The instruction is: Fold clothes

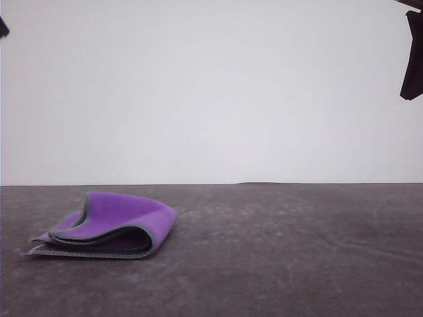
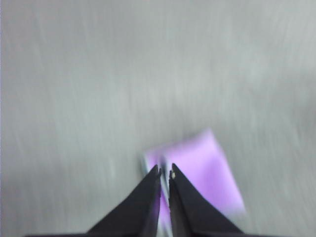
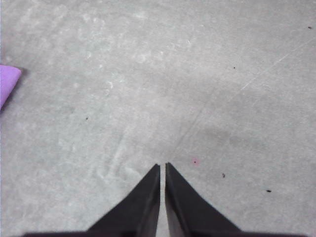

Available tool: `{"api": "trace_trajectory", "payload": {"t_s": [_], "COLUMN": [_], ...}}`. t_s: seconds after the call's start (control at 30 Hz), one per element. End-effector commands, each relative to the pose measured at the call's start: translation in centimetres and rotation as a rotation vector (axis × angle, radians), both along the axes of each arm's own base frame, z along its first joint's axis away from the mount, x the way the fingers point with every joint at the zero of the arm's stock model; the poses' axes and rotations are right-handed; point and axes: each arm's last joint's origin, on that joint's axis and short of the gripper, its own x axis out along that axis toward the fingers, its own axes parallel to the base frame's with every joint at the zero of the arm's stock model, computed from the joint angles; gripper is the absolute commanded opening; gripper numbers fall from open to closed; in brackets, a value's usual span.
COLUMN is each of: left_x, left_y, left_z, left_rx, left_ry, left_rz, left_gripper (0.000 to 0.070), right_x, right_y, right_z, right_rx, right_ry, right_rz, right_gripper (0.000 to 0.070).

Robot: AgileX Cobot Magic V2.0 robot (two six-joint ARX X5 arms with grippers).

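Small purple cloth [image 1: 109,228] with a grey stitched hem, folded over loosely on the left of a dark grey worktop [image 1: 277,251], upper layer bulging and edges not matched. Fold apparently made but untidy; a good finish would likely need the top layer pressed flat and hems squared. In the left wrist view, blurred, left tool [image 2: 165,172] with tips nearly together, holding nothing, raised above the cloth. Right tool [image 3: 162,165] likewise closed and empty over bare worktop, cloth well off to one side. Plain white wall [image 1: 211,92] behind.
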Motion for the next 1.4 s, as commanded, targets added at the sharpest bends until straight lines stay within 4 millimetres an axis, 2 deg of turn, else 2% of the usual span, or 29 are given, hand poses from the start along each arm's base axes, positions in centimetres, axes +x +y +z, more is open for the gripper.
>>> {"api": "trace_trajectory", "payload": {"t_s": [0.0, 0.13, 0.3, 0.5, 0.67, 0.9, 1.37], "left_x": [-1.0, -3.3, -4.9, -5.4, -5.5, -5.5, -5.5], "left_y": [0.1, 0.6, 1.0, 1.0, 1.1, 1.2, 1.2], "left_z": [-1.7, -6.0, -11.0, -14.5, -15.8, -16.7, -16.7], "left_rx": [-0.013, -0.005, -0.04, -0.049, -0.05, -0.025, -0.03], "left_ry": [-0.071, -0.147, -0.2, -0.245, -0.263, -0.201, -0.199], "left_rz": [0.048, 0.188, 0.34, 0.343, 0.354, 0.374, 0.376], "left_gripper": [0.0017, 0.0017, 0.0017, 0.0017, 0.0017, 0.0017, 0.0017], "right_x": [0.2, 0.2, 0.2, 0.2, 0.2, 0.2, 0.2], "right_y": [0.1, 0.1, 0.1, 0.1, 0.1, 0.1, 0.1], "right_z": [0.2, 0.2, 0.2, 0.2, 0.2, 0.2, 0.2], "right_rx": [0.004, 0.004, 0.004, 0.004, 0.004, 0.004, 0.004], "right_ry": [-0.01, -0.01, -0.01, -0.01, -0.01, -0.01, -0.01], "right_rz": [0.0, 0.0, 0.0, 0.0, 0.0, 0.0, 0.0], "right_gripper": [0.0011, 0.0011, 0.0011, 0.0011, 0.0011, 0.0011, 0.0011]}}
